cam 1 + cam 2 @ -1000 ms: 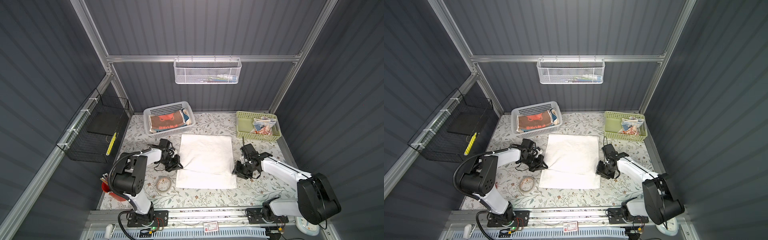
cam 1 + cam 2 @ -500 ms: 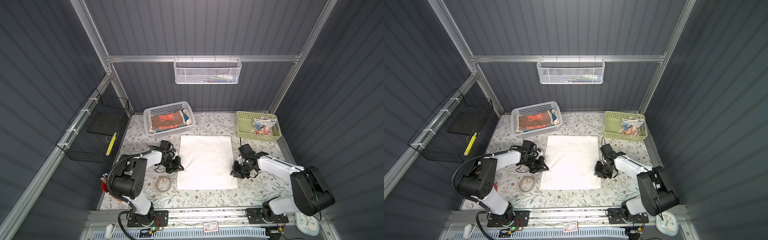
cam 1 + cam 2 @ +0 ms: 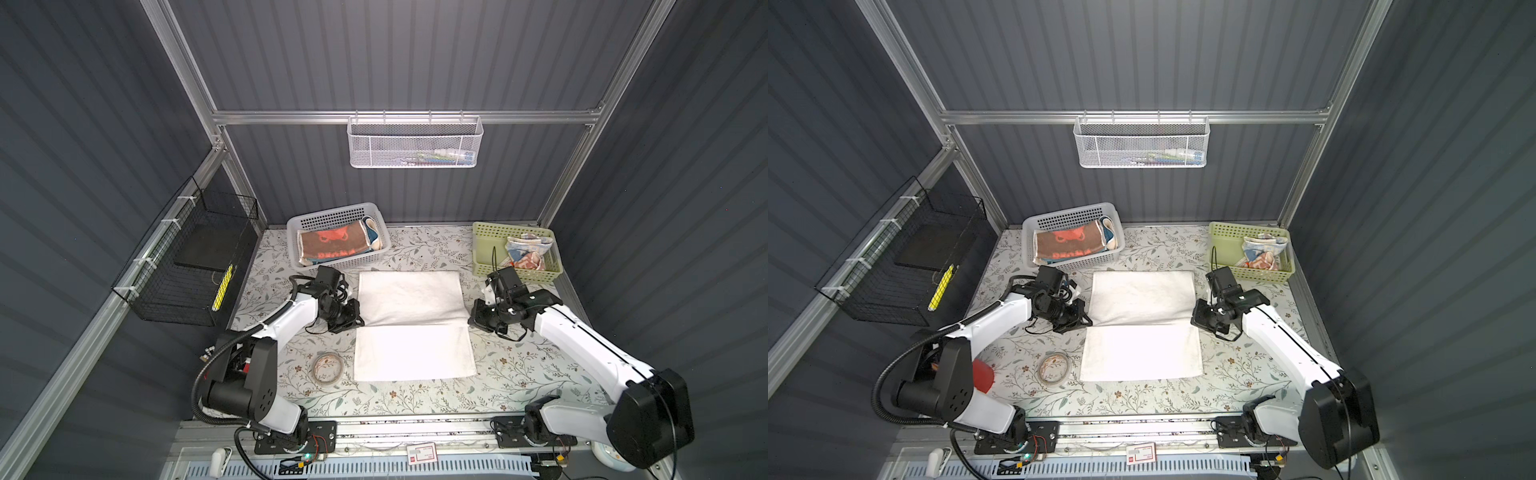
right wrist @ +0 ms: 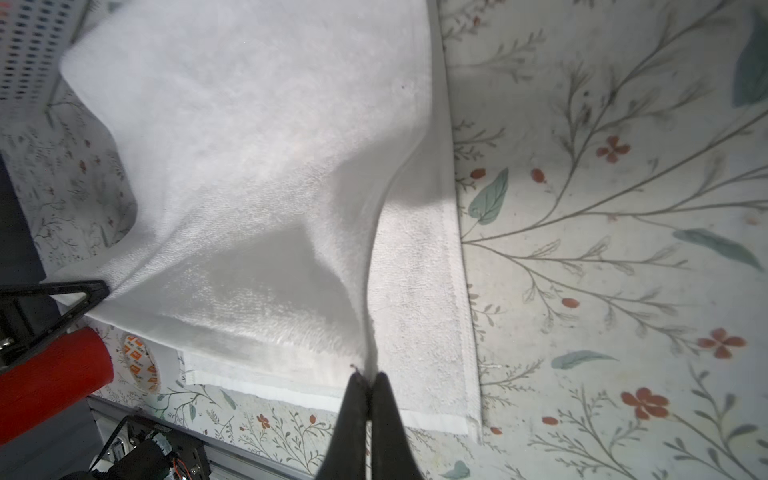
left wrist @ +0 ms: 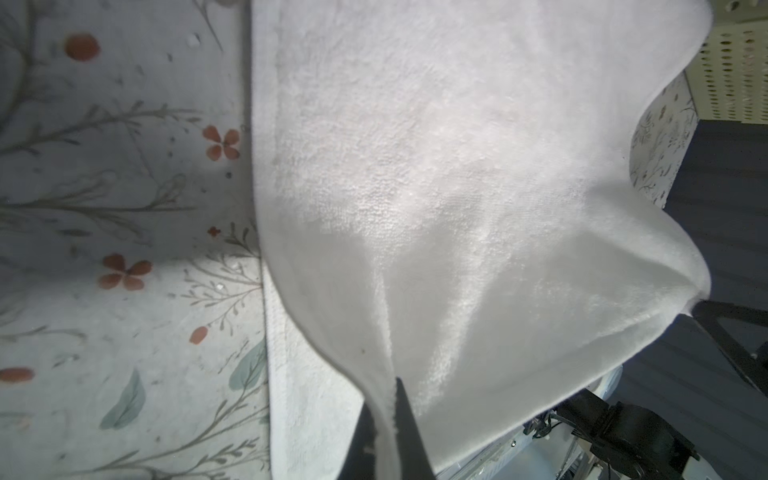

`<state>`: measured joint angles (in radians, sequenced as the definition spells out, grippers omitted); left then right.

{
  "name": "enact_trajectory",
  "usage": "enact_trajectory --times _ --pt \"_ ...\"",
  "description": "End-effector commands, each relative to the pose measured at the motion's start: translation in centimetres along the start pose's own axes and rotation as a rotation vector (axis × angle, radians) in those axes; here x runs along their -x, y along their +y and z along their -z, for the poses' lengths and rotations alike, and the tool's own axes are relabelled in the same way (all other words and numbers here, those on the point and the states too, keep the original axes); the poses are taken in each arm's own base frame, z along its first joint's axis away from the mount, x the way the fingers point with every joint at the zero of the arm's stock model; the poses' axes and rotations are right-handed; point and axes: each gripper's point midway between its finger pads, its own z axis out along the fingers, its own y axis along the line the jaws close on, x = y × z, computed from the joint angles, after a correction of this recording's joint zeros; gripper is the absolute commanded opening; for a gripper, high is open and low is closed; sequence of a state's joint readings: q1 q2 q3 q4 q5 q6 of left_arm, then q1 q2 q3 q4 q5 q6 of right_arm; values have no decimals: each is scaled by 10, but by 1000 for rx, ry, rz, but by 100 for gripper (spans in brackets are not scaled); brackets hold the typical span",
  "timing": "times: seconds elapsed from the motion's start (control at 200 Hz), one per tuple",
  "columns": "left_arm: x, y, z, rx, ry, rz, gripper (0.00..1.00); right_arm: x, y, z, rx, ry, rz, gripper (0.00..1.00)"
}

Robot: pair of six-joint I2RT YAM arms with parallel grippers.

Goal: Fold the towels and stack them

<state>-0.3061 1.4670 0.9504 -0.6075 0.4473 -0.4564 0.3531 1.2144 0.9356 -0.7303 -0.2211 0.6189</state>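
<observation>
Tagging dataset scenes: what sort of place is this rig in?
Probably a lab test cell, not a home: dark panel walls on an aluminium frame, left arm and right arm mounted on a front rail, and a floral tabletop staged with a white towel, white basket and green basket.

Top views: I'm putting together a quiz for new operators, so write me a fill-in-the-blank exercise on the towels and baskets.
The left gripper and right gripper are each shut on the table towel, which is plain ____.
The crumpled towel lies in the ____ basket.
The tape roll lies nearer the ____ gripper.
Missing words: white; green; left.
</observation>
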Motion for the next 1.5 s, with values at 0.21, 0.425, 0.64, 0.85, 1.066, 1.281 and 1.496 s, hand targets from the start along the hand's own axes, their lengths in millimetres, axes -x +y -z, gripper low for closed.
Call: enact_trajectory --times 0.21,0.425,0.64,0.85,1.066,1.281,1.496 --pt "-87 12 -1 47 58 65 0 -81 -50 -7 -37 140 -77 0" --pt "-114 29 -18 27 89 125 0 -113 -59 -45 20 251 -143 0" --pt "-106 21 -9 36 84 92 0 -104 -57 -31 -4 223 -104 0" --pt "-97 5 34 77 23 52 0 -92 -49 15 -33 158 -57 0" --pt "-131 24 47 113 35 147 0 -117 -55 21 -16 193 -104 0" --pt "-154 35 9 18 113 252 0 -134 -76 -15 -85 287 -129 0" --pt "-156 37 12 49 132 238 46 -128 -78 -11 -140 291 -96 50"
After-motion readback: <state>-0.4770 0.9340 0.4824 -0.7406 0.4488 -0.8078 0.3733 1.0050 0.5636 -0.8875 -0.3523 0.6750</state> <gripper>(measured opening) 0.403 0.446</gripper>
